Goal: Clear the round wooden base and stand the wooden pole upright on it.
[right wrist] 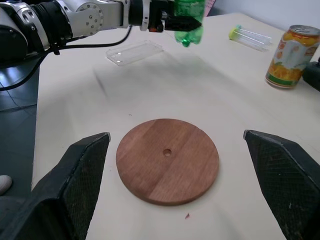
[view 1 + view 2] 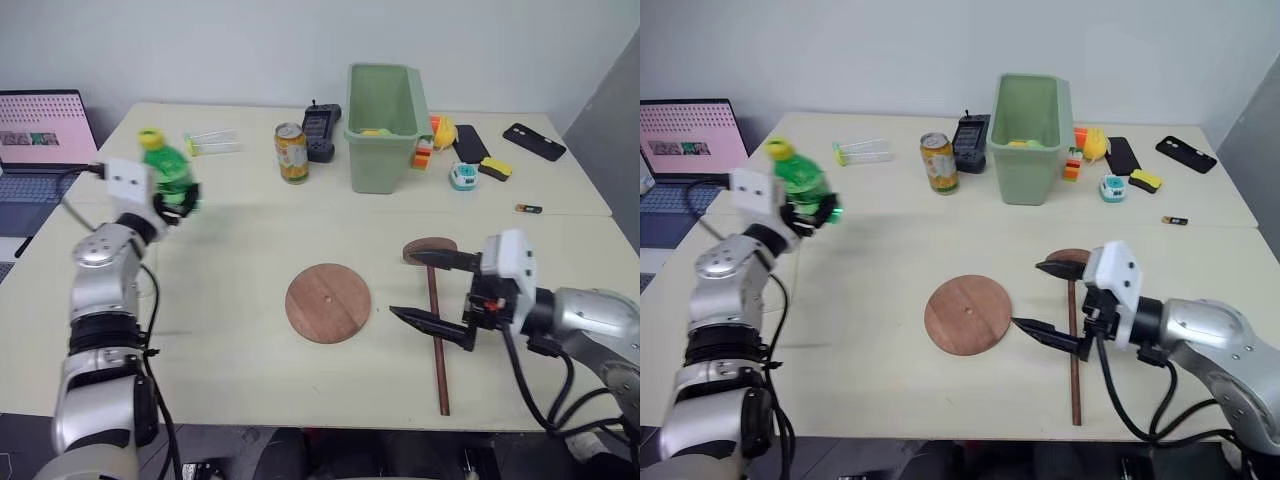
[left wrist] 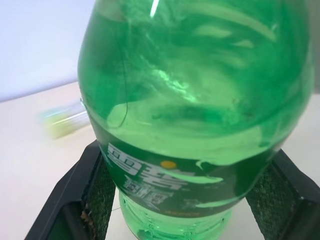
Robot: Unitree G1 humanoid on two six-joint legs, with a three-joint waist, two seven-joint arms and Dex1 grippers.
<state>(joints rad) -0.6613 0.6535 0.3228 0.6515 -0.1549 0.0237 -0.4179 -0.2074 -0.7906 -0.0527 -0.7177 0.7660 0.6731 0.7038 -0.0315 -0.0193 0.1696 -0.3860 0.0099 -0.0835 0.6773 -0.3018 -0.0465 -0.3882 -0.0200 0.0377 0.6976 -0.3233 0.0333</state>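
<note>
From the head views, the left gripper (image 2: 178, 205) is clamping a green bottle (image 2: 168, 172) with a yellow cap and holding it above the tabletop (image 2: 230, 250) at the left side, well apart from the round wooden base (image 2: 328, 302), which is lying flat and bare near the middle. The right gripper (image 2: 432, 290) is hanging with its two black fingers spread wide and gripping nothing, just right of the base and over the wooden pole (image 2: 438, 345), which is lying flat on the tabletop with its small disc end pointing toward the far side. Further back, a yellow can (image 2: 292, 153), a green bin (image 2: 385, 110) and a black phone (image 2: 533, 141) are standing or lying along the far edge. In the left wrist view, the gripper's two pads (image 3: 102, 192) are pressing against both sides of the green bottle at the height of its label. In the right wrist view, the wide-spread fingers (image 1: 75, 175) are framing the round wooden base, its centre hole showing, while the left gripper is holding the bottle clear of the tabletop beyond it.
</note>
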